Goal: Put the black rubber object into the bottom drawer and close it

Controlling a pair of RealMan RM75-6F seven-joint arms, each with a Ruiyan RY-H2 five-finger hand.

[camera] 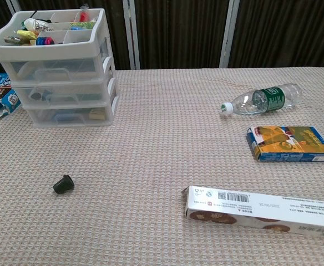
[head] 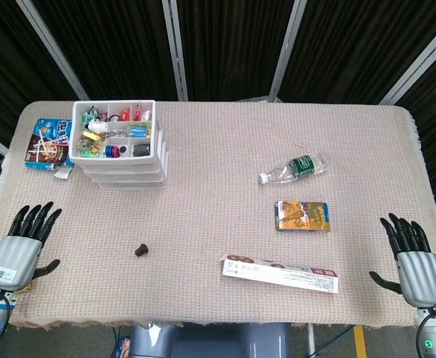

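The small black rubber object (head: pixel 141 250) lies on the woven cloth near the table's front left; in the chest view the black rubber object (camera: pixel 63 184) sits alone on the cloth. The white drawer unit (head: pixel 121 153) stands at the back left with all drawers pushed in, and its bottom drawer (camera: pixel 70 115) shows in the chest view. My left hand (head: pixel 22 246) is held open at the table's front left edge, well left of the object. My right hand (head: pixel 414 257) is open at the front right edge. Neither hand shows in the chest view.
A long flat snack box (head: pixel 280 274) lies front centre-right, a small orange box (head: pixel 302 215) behind it, and a plastic bottle (head: pixel 295 168) on its side further back. A blue packet (head: pixel 48 143) lies left of the drawer unit, whose top tray (camera: pixel 51 27) holds several small items.
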